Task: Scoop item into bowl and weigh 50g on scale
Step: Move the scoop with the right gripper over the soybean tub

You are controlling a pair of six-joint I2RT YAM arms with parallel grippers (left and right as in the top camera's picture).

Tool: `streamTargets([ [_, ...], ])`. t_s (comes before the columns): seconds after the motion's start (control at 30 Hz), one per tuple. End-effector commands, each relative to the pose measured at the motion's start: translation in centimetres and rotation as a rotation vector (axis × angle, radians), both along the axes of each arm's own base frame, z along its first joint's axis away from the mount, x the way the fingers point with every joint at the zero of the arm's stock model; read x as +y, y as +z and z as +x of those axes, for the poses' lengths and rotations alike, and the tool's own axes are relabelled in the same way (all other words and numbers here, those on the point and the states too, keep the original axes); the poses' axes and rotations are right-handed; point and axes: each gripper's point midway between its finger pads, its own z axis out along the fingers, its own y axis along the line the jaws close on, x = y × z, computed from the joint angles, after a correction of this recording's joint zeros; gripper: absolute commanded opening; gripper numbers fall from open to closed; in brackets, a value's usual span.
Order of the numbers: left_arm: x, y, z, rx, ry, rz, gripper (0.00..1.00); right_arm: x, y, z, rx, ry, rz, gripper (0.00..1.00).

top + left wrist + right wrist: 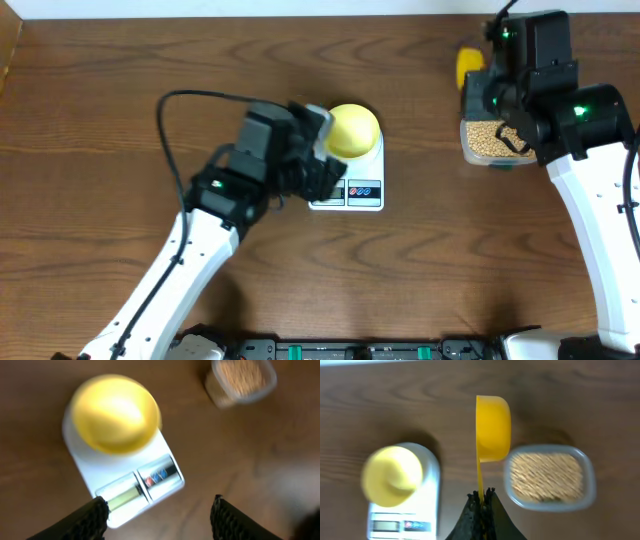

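Observation:
The pale-yellow bowl [353, 130] sits on the white scale [362, 194] and looks empty in the left wrist view, where the bowl [115, 412] is blurred. My left gripper [160, 501] hangs open well above the scale's [95, 467] front corner, with nothing between its fingers. My right gripper [481, 494] is shut on the handle of a yellow scoop [492, 427], whose cup looks empty. The scoop is held beside the clear tub [586, 491] full of tan beans [547, 477]. Seen from overhead, the scoop [468, 66] pokes out behind the right arm, above the tub [466, 152].
The brown wooden table [100, 120] stretches to the left of the scale. Between scale and tub lies a bare strip of table [420, 150]. The right arm [590, 200] runs down the right side, and the left arm [170, 270] comes from the lower left.

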Motion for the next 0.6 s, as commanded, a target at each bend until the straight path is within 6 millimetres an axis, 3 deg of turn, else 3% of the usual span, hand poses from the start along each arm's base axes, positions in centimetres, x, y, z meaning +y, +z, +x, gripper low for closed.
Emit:
streamTargets([
  [0.0,-0.9,-1.3,-0.9,0.035,-0.048,0.050,0.67,-2.7,0.6,-0.3,-0.014,-0.138,-0.075,0.01],
  [0.23,-2.4,-4.8,-1.8,0.138,-0.092,0.102,0.67,-5.0,-0.8,-2.1,0.071,-0.235,-0.172,0.01],
  [0.57,-5.3,-9.3,-3.0,0.231,-0.156,0.151,0.67,-6.3,-3.4,-2.7,0.189,-0.271,-0.211,0.01],
])
